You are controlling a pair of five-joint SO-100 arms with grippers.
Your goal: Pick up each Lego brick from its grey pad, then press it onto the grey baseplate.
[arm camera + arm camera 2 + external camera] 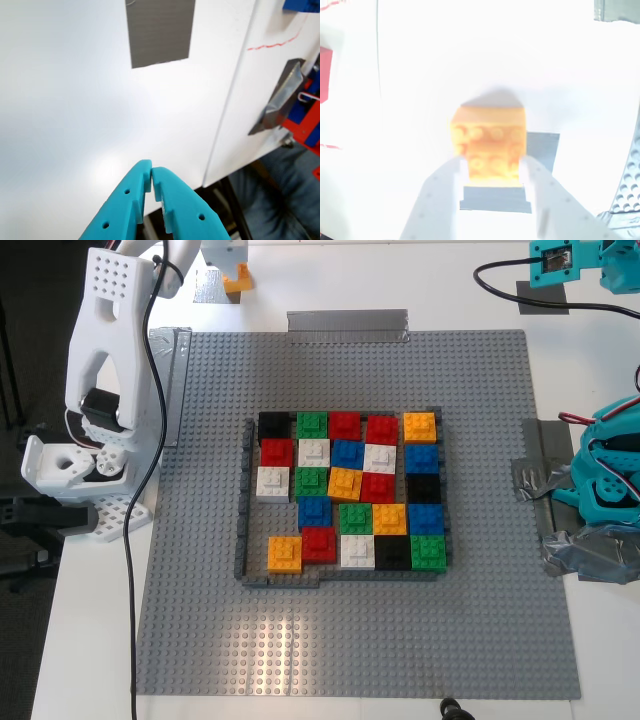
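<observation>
My second hand (490, 170) is pinching the orange brick (489, 149), one finger on each side of it. The pick-up step looks like the one going on now. In the second wrist view the grey pad (542, 149) peeks out from under and beside the brick, but the picture is too bright to tell if the brick sits on the pad or is lifted off it. In the exterior view the same brick (238, 280) is at the top, toward that view's left, on the white desk (90, 640) just past the edge of the baseplate (200, 620). My first hand (151, 172) is pressed together with nothing in it. It hangs over bare desk near a grey tape patch (160, 31) with no brick on it. The baseplate has a low dark frame (243, 502) like a little box. It is nearly full of bricks in red, green, blue, white, black and orange. I see gaps in the frame, such as the one by the blue brick (314, 510) in the lower rows. Next, I think the second hand must lift the brick straight up, carry it over the frame, line it up with a gap, and push it down flat so the bumps grab it. If it goes in crooked it may not stick.
</observation>
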